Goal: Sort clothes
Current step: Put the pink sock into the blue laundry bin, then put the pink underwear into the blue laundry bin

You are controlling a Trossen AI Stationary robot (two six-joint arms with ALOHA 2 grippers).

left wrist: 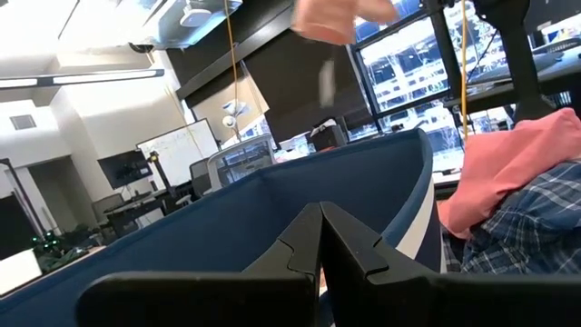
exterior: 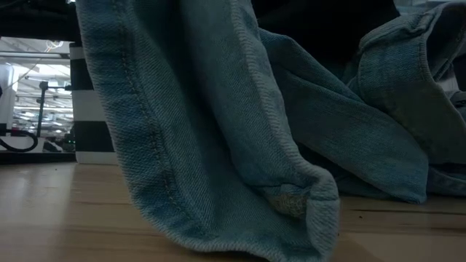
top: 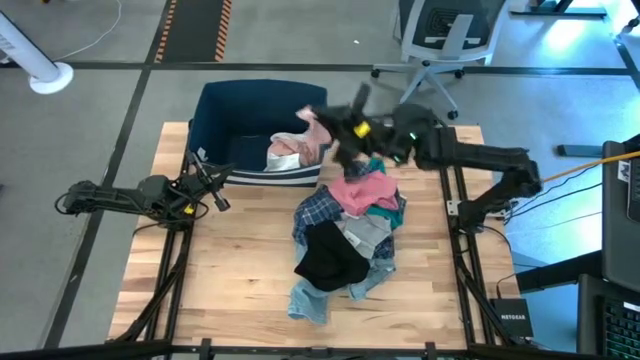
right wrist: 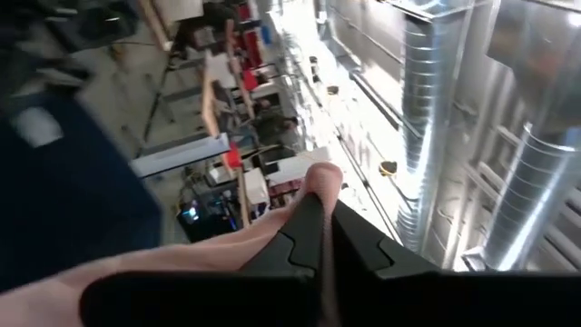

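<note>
**Pink top held up over the bin**

From above, the dark blue bin point(top: 255, 130) sits at the far edge of the table point(top: 230, 270). The right gripper point(top: 335, 122) is up in the air just beside the bin's right side. It is pinched tight on a pink top point(top: 312, 135) that hangs over the bin's edge. More pale cloth point(top: 283, 152) lies inside the bin. The pile of clothes point(top: 345, 235) lies on the table in front of the bin, with a pink piece, a blue plaid shirt, a black piece and jeans. The left gripper point(top: 218, 190) waits by the bin's left front corner, closed and empty.

Down low, the jeans point(exterior: 240, 124) fill almost everything.

The left wrist sees its own closed gripper point(left wrist: 321, 238) at the bin wall point(left wrist: 300, 195).

The right wrist sees its gripper point(right wrist: 320, 227) squeezing pink cloth point(right wrist: 182, 259).
</note>
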